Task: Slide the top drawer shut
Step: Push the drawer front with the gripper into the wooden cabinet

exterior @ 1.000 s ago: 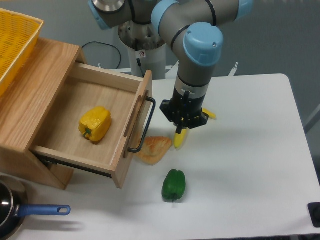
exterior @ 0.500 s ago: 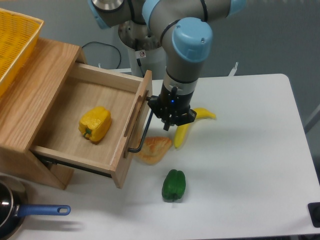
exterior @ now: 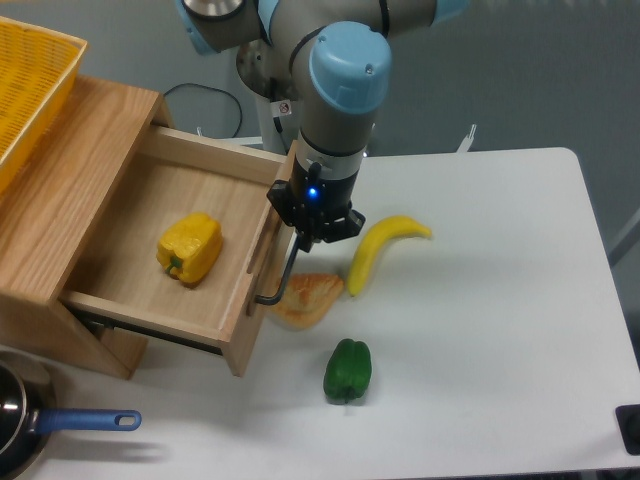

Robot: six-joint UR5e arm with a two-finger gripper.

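Drawer (exterior: 160, 250) pulled well out of the cabinet (exterior: 75, 190) at the left of the table (exterior: 500, 330), front facing right toward the open tabletop. Inside, lying on the drawer floor toward the left-middle, a yellow pepper (exterior: 190, 248). Black bar handle (exterior: 285, 265) running along the front, its upper end hidden under the gripper (exterior: 308, 235). Gripper down at the upper part of the front, right at the handle, wrist pointing down, a small blue light lit on its body. Jaws closed, but too dark and too hidden from this angle: cannot tell whether actually touching the handle. Just right of the drawer front, partly tucked under the handle's lower end, a piece of toast (exterior: 310, 298). Beside it to the right, a banana (exterior: 380, 250), curving up and to the right, near the gripper but apart from it. Below the toast, alone on the white surface, a green pepper (exterior: 348, 370). On top of the cabinet at the far left, a yellow basket (exterior: 30, 80), cut off by the edge. At the bottom left corner, a pan (exterior: 15, 425) with a blue grip pointing right.
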